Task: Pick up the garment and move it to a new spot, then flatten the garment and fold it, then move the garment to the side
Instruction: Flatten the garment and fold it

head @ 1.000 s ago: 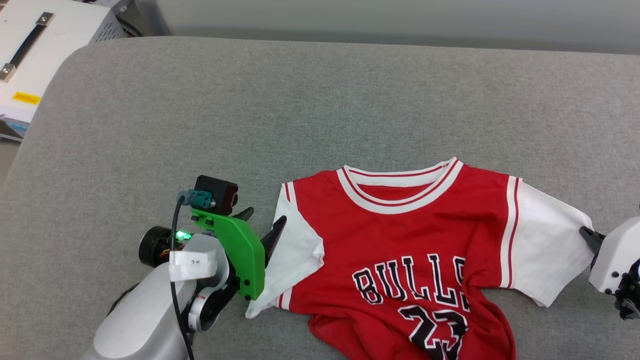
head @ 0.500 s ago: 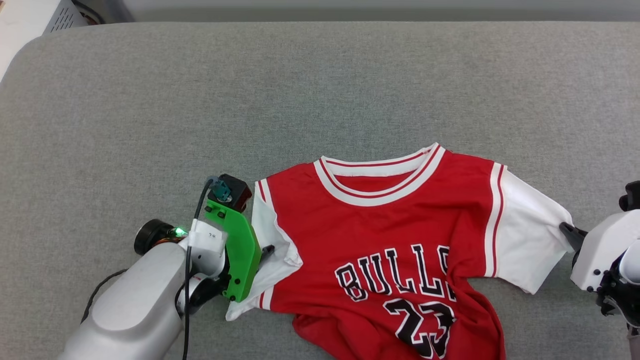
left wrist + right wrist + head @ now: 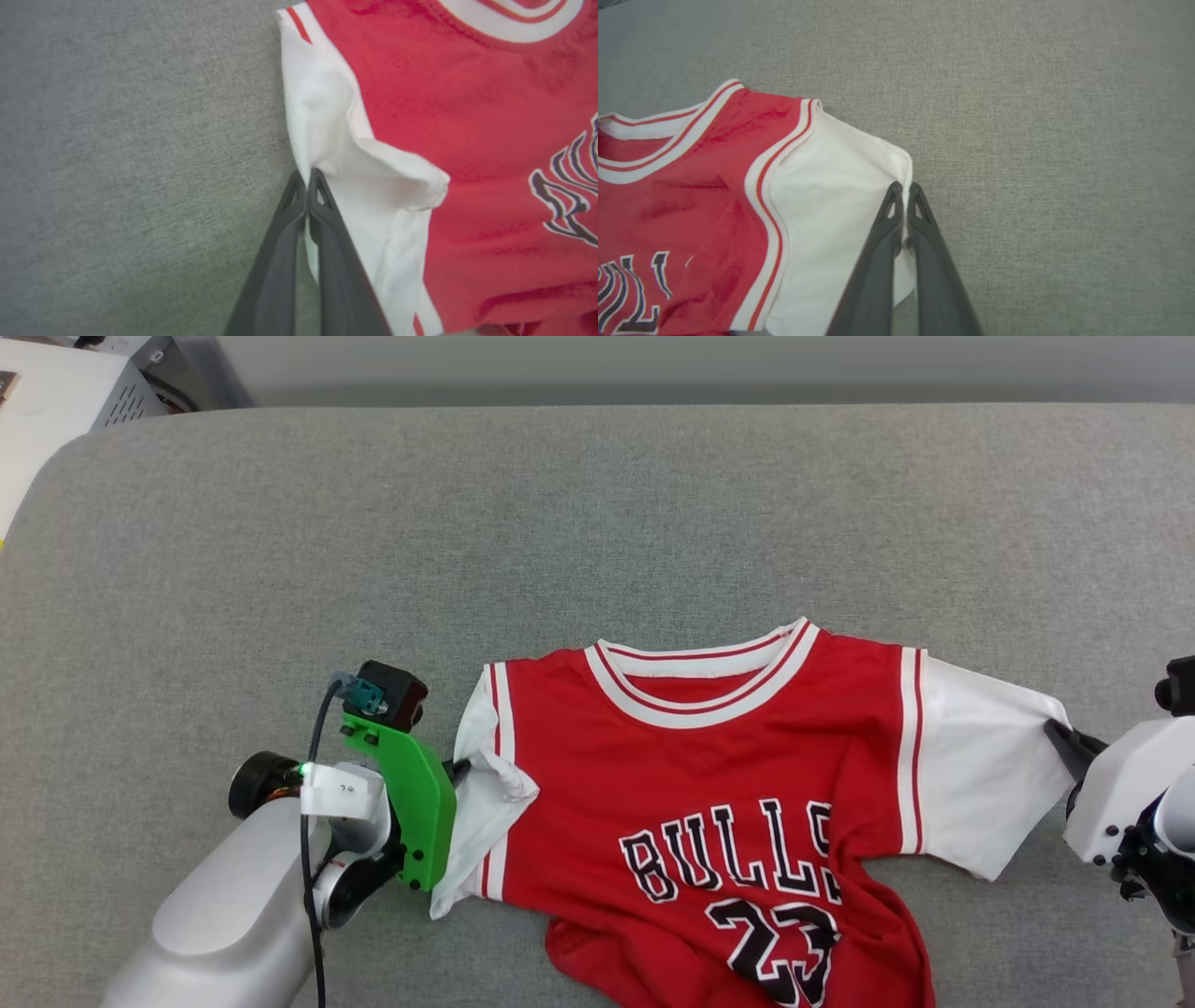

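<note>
The garment (image 3: 747,756) is red — white sleeves, red-white striped trim, black-and-white print.

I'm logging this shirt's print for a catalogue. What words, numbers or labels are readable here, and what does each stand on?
"BULL", then a last letter cut short by a crease: black-and-white print across the chest of the garment.
"23": the same print, just below the word on the garment.
Marks on the white tag on the left arm: too small to read.

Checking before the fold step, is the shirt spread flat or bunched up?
Spread but not flat: the shirt lies print up, the sleeve in the left gripper is curled over, and the hem is rumpled.
</note>
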